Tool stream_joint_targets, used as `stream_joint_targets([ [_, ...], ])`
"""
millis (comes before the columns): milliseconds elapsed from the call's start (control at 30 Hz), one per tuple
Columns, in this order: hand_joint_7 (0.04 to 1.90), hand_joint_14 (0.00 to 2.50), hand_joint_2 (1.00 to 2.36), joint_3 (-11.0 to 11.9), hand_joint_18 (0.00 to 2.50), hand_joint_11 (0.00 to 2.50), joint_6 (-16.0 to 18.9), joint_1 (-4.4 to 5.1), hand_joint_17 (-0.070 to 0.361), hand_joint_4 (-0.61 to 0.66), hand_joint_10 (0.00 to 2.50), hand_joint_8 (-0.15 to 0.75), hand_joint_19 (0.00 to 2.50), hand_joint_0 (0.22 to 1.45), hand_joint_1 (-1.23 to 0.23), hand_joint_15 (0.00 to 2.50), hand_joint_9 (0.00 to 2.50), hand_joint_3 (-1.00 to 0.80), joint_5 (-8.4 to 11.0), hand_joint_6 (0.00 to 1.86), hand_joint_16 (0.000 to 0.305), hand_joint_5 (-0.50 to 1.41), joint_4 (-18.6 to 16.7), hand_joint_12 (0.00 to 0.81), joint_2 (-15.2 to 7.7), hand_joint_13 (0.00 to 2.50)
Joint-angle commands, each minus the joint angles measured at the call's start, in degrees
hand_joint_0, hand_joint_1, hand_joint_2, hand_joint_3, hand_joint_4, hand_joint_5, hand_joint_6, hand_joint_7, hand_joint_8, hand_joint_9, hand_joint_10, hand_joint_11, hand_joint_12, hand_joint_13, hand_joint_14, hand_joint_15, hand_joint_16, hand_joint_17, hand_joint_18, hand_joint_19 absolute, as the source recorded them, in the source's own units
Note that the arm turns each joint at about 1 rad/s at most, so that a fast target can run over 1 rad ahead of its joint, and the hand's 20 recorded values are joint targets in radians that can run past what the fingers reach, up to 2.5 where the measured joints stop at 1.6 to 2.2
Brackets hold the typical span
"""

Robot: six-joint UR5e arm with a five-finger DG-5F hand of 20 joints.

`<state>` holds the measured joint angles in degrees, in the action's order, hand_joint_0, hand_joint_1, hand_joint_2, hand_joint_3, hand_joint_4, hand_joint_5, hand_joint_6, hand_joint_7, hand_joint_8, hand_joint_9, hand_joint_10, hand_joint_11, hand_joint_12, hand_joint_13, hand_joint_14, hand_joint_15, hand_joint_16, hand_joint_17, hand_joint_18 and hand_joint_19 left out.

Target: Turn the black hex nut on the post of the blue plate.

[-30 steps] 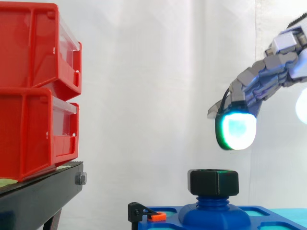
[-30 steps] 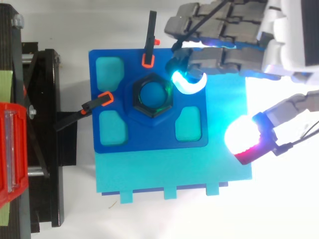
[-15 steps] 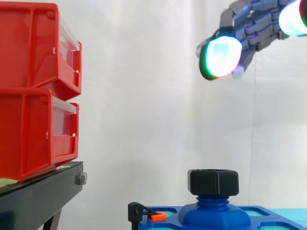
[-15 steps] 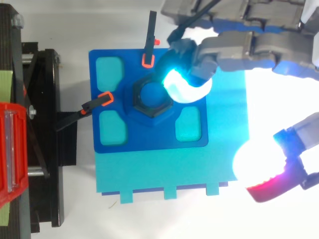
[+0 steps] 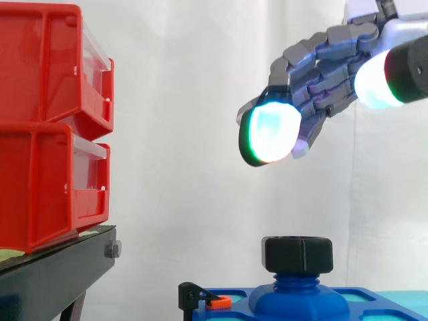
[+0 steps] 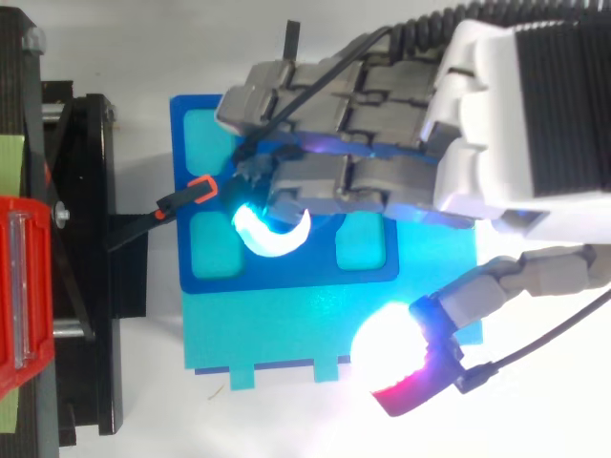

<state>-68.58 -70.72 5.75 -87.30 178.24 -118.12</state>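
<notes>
Side view: the robot hand comes in from the upper right, its fingers reaching left and slightly down, high above the black hex nut.
Robot hand state: spread wide, with the fingers loosely bent and the thumb held well apart from them; it has hold of nothing.
Fingertip pad: the nearest one glows cyan with a green rim and hangs above and a little left of the nut, with clear air between them.
Thumb: its pad glows white with a green and red band, off to the right of the fingers.
Black hex nut: sits level at the top of the blue post; nothing touches it.
Blue plate: it lies low in the side view, and the post rises from a raised hub at its middle.
Top view: the robot hand reaches in from the right, its fingers lying over the middle of the blue plate.
Teal board: it lies under the plate and juts out past its lower and right edges.
Clamps: a black clamp with an orange tip grips the plate's left edge; the black handle of a second one sticks out beyond the plate's upper edge.
Red bins: two of them are stacked on the black stand at the left, well apart from the plate.
Backdrop: the white curtain.
</notes>
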Motion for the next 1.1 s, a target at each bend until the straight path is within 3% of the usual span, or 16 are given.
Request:
stream_joint_targets([
  [0,0.93,0.01,1.00,0.03,0.41,0.06,0.05,0.14,0.123,0.26,0.00,0.268,0.57,0.47,-0.51,0.13,0.28,-0.50,-0.24,0.50,0.055,-0.21,-0.61,0.352,-0.97,0.35],
  [633,0.92,0.01,1.00,-0.06,0.42,0.07,-0.04,0.49,0.121,0.26,0.00,0.265,0.58,0.48,-0.49,0.13,0.30,-0.50,-0.77,0.50,0.054,-0.21,-1.84,0.349,-2.64,0.36],
  [733,0.90,0.01,1.00,-0.06,0.41,0.06,0.05,0.40,0.117,0.24,0.00,0.258,0.58,0.50,-0.50,0.13,0.30,-0.50,-1.39,0.50,0.052,-0.21,-3.77,0.341,-3.44,0.35],
  [1067,0.79,0.00,1.02,-0.06,0.28,0.03,-0.04,-0.22,0.114,0.09,0.00,0.202,0.54,0.58,-0.73,0.10,0.15,-0.34,-2.53,0.50,0.051,-0.27,-5.36,0.327,-3.52,0.21],
])
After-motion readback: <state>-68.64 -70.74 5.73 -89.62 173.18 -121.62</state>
